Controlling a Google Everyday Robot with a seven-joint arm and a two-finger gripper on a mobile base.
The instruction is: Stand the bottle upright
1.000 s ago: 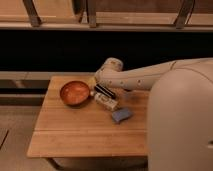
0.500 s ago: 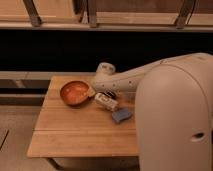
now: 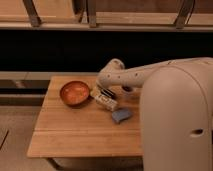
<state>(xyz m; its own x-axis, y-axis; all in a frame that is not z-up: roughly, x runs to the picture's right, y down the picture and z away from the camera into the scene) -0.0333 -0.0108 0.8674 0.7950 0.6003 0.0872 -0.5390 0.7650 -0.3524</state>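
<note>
The bottle [image 3: 106, 102] is small and cream-white with tan markings. It lies on its side on the wooden table [image 3: 75, 131], just right of the orange bowl [image 3: 75, 93]. My gripper [image 3: 102, 91] reaches in from the right on the white arm [image 3: 135, 76] and sits directly over the bottle's upper end, well clear of it. A black oblong bar [image 3: 107, 92] shows right at the gripper, above the bottle.
A blue-grey pad [image 3: 121, 115] lies on the table just below and right of the bottle. My white body [image 3: 175, 120] fills the right side and hides the table's right end. A dark ledge and railing run behind the table.
The arm's wrist has shifted slightly and dropped a little toward the bottle. The bottle still lies on its side in about the same spot beside the bowl.
</note>
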